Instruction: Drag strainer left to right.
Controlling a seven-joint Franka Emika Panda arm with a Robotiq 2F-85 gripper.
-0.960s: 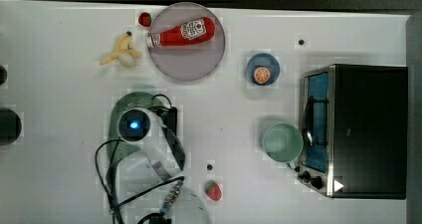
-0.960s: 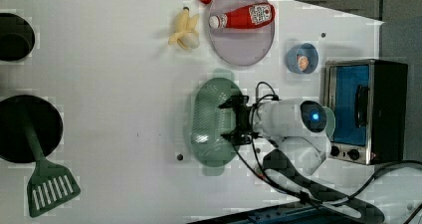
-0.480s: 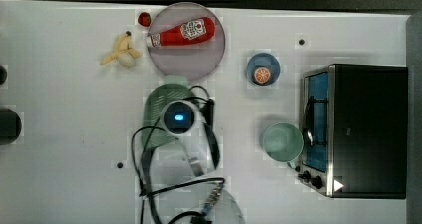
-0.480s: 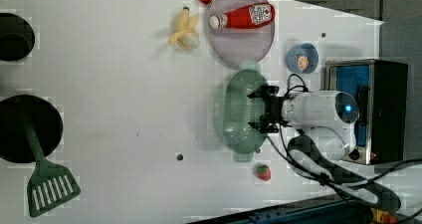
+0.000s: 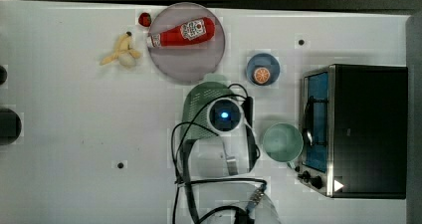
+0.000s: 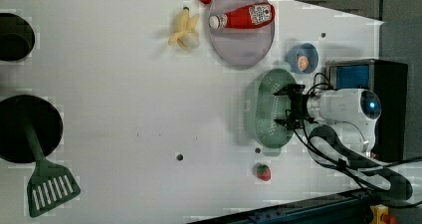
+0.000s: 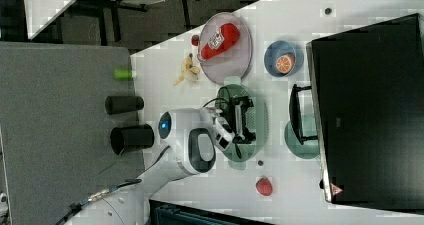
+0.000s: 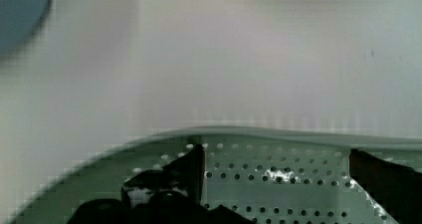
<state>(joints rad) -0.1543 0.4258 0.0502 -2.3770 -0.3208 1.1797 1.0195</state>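
The strainer (image 5: 198, 105) is a pale mint-green oval colander with a dotted inside, sitting near the table's middle just below the plate in the top view. My gripper (image 6: 285, 108) reaches down into its bowl from the left view's right. In the wrist view both dark fingers (image 8: 185, 175) stand wide apart over the perforated floor of the strainer (image 8: 278, 160), with nothing between them. In the right view the gripper (image 7: 244, 119) is open inside the strainer (image 7: 260, 126). My arm's wrist (image 5: 225, 115) hides the fingertips in the top view.
A smooth mint bowl (image 5: 282, 142) and a black oven (image 5: 366, 129) stand right of the strainer in the top view. A blue bowl with an orange slice (image 5: 263, 69), a plate with ketchup (image 5: 164, 64), a banana (image 5: 122, 51) and a strawberry (image 6: 263, 171) lie nearby. A spatula (image 6: 47, 186) lies far off.
The strainer and my gripper inside it have slid steadily toward the top view's right, ending close to the mint bowl and the blue bowl. The gripper has stayed open.
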